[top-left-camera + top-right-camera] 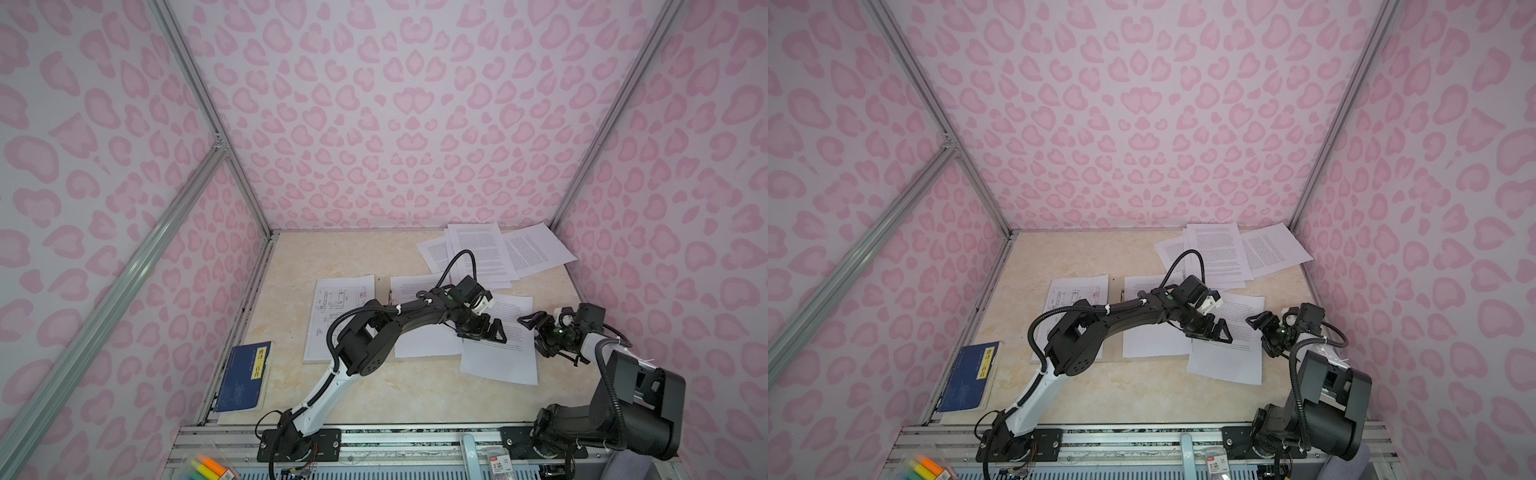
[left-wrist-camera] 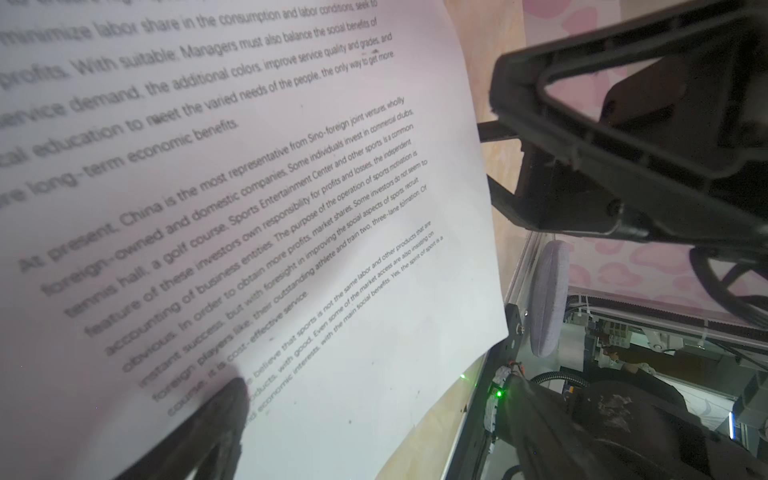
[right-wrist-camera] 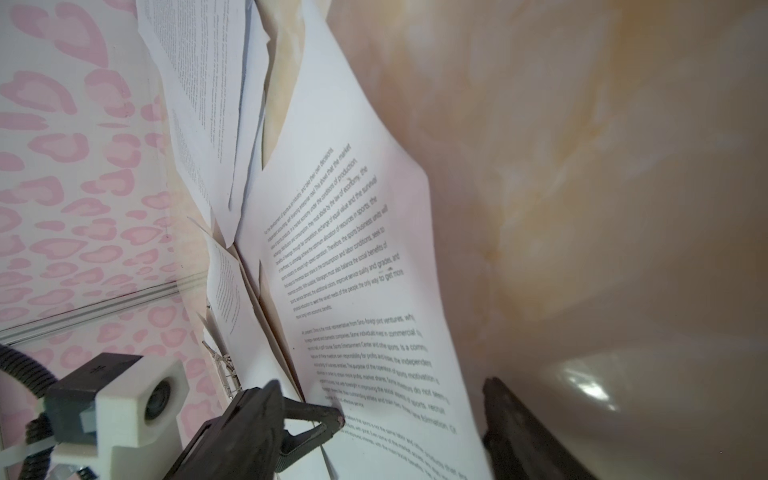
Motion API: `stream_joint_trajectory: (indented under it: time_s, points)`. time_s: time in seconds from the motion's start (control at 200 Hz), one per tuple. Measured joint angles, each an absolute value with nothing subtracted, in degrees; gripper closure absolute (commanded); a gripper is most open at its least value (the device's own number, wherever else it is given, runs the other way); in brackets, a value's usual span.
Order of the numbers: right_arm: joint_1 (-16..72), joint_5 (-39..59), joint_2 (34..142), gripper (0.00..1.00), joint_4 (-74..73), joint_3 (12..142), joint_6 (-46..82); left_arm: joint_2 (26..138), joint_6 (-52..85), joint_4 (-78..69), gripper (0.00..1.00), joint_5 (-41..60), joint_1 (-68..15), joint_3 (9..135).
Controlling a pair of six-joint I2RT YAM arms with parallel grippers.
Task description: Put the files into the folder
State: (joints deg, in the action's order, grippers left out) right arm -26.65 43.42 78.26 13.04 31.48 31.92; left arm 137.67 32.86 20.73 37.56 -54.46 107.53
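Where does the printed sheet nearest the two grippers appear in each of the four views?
In a top view: the sheet, askew, right of centre near the front.
In a top view: the same place.
Left wrist: it fills most of the picture, text close up.
Right wrist: it runs through the middle of the picture.
Shared landmark: the beige table along its edge.

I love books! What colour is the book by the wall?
The book is dark blue with a yellow label, clearest in a top view.
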Motion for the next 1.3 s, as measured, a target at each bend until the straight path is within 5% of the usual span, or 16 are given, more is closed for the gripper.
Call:
stream_joint_trajectory:
  time_s: [0.28, 0.815, 1.095, 1.3]
  points:
    - [-25.2, 40.4, 72.9, 1.0, 16.4, 31.7, 30.4, 137.1, 31.8, 20.4, 0.02, 37.1, -54.6, 107.5]
    - [-22.5, 29.8, 58.7, 1.0, 28.6, 39.5, 29.1, 132.6, 25.5, 20.8, 0.02, 32.0, -58.1, 111.4]
    - [-5.9, 18.3, 54.5, 1.0, 32.9, 54.9, 28.9, 116.2, 20.2, 14.9, 0.0, 17.9, -57.6, 91.2]
    - [11.7, 11.4, 62.9, 1.0, 33.7, 67.0, 29.4, 91.0, 19.4, 11.9, 0.01, 8.6, -54.6, 76.4]
